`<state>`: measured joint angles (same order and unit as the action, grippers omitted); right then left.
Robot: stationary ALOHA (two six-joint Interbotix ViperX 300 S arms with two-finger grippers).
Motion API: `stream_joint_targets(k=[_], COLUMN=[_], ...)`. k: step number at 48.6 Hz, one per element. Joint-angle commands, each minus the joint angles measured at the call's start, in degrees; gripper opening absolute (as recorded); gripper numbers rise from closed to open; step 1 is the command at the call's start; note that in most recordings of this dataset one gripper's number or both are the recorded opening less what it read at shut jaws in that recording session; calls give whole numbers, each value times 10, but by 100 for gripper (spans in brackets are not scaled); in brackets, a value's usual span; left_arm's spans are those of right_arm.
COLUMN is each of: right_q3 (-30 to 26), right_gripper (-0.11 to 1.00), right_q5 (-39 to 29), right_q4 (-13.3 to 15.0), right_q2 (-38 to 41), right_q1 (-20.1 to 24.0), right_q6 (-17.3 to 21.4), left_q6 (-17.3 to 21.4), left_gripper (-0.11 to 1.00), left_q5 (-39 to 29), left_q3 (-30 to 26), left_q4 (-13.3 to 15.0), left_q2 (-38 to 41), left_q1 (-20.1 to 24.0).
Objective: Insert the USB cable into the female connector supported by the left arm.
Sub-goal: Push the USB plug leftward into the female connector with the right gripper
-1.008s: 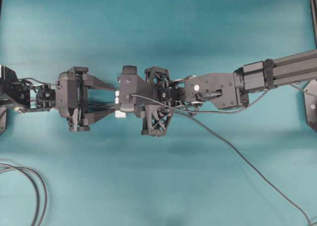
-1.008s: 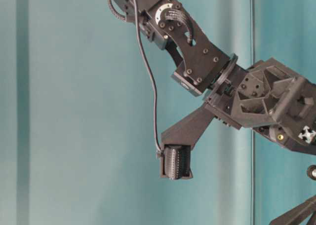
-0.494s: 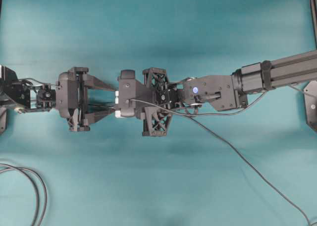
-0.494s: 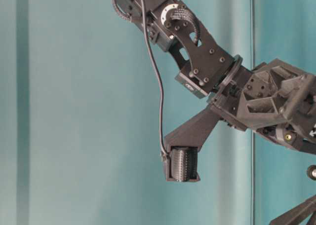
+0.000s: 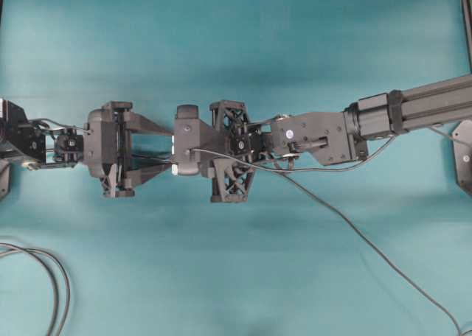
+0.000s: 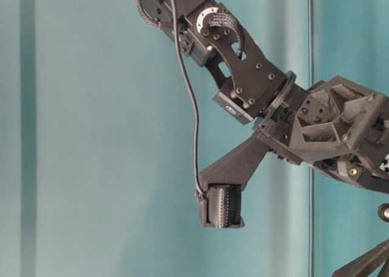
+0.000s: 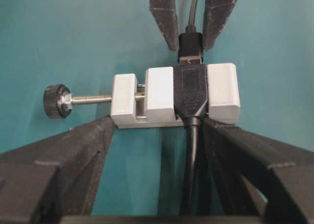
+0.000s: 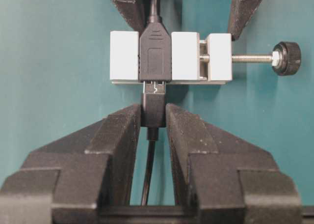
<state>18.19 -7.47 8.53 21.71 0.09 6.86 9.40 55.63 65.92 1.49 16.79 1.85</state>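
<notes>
Right wrist view shows your right hand [image 8: 153, 117] pinching the USB cable [image 8: 153, 108] plug, partly seated in the female connector [image 8: 155, 54] just ahead. Push straight forward while the spread left hand [image 7: 157, 130] braces the white block's [image 7: 223, 91] sides

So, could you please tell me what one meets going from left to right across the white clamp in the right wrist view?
White left block → black female connector → white middle block → white end block → bare screw → dark knob.

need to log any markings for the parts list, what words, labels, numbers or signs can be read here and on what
No readable words or numbers in any view.
A raised mark, two short bars, on the black socket clamped in the white block; no text.
A small pale sticker on the right arm: too small to read.
</notes>
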Motion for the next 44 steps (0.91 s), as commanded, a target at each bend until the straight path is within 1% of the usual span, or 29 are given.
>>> stream_joint_targets(k=[1,14,30,44], right_q3=[-23,-23,-23,-25], right_gripper=[21,21,21,21], right_q5=[5,5,6,6], right_q4=[3,3,3,3], right_q2=[-11,-11,-8,-7], right_q1=[-1,-1,-4,-6], right_q6=[0,-1,-3,-33], left_q6=[4,6,9,9], left_gripper=[83,83,83,83], left_q5=[2,2,2,2], left_q3=[-18,-19,-28,-38], left_q4=[-4,-4,-6,-8], left_q2=[-4,-4,-4,8], left_q1=[-20,-33,-35,-35])
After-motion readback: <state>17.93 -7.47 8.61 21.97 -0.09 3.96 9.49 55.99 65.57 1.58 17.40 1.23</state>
